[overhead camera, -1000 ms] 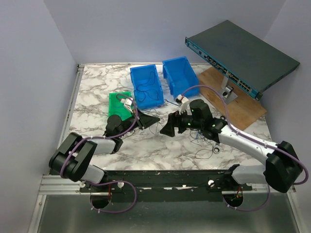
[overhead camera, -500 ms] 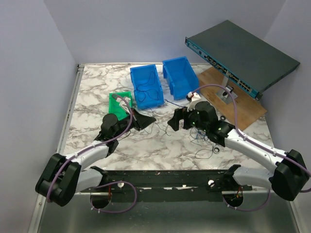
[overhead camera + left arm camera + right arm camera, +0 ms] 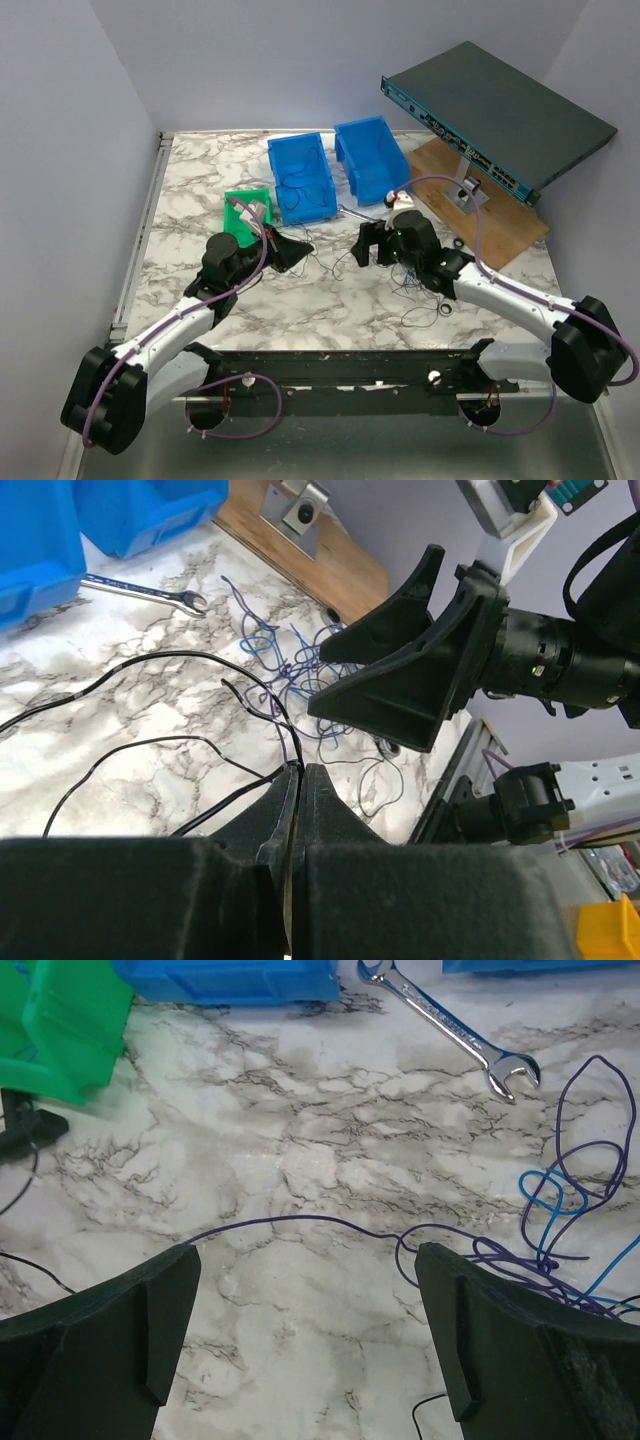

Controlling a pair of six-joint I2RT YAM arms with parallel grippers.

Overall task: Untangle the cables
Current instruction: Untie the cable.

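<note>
The cables are thin blue, purple and black wires, tangled in a heap (image 3: 420, 285) on the marble table (image 3: 190, 190) right of centre. In the left wrist view the heap (image 3: 285, 660) lies ahead of my left gripper (image 3: 297, 770). That gripper (image 3: 303, 247) is shut, and a black and a purple wire run out from between its tips. My right gripper (image 3: 359, 247) faces it, open wide over the table. A purple strand (image 3: 300, 1222) crosses just beyond the open gripper (image 3: 305, 1290), touching neither finger. The knot (image 3: 565, 1215) lies to its right.
A silver wrench (image 3: 350, 212) lies by two blue bins (image 3: 300, 178) (image 3: 370, 158), with a green bin (image 3: 245, 212) to their left. A network switch (image 3: 500, 115) is propped over a wooden board (image 3: 490, 225) at the back right. A small ring (image 3: 443, 310) sits near the front.
The right gripper has opened wider and drawn back to the right, away from the left gripper. The left arm has drawn back a little to the left, its gripper still shut on the wires.
</note>
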